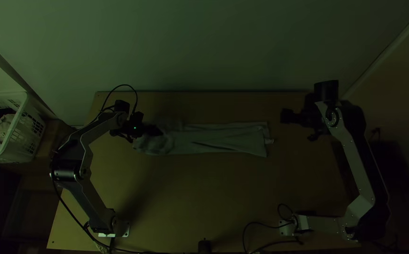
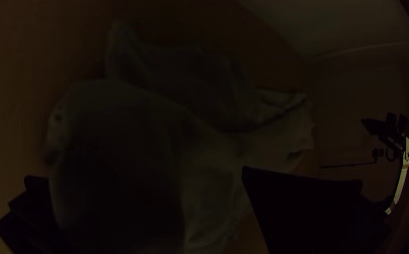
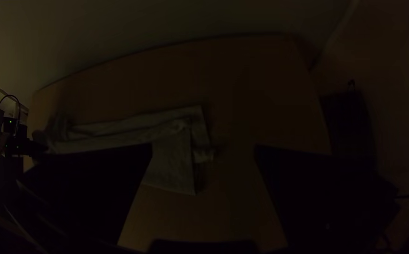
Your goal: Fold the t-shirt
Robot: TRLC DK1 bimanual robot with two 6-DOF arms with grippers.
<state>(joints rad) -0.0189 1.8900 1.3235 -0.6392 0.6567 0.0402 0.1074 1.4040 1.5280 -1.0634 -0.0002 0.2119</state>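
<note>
The desk [image 1: 204,188] stretches up from the bottom of the frame. Across its middle, the t-shirt [image 1: 218,139] lies in a long strip, rumpled at left. Over that rumpled end, the left end effector [image 1: 155,130] is released. Slightly farther, right of centre, the right end effector [image 1: 287,116] is also released, apart from the cloth.

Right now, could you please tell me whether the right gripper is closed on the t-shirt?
No, the right gripper stands open, off the end of the t-shirt.
</note>
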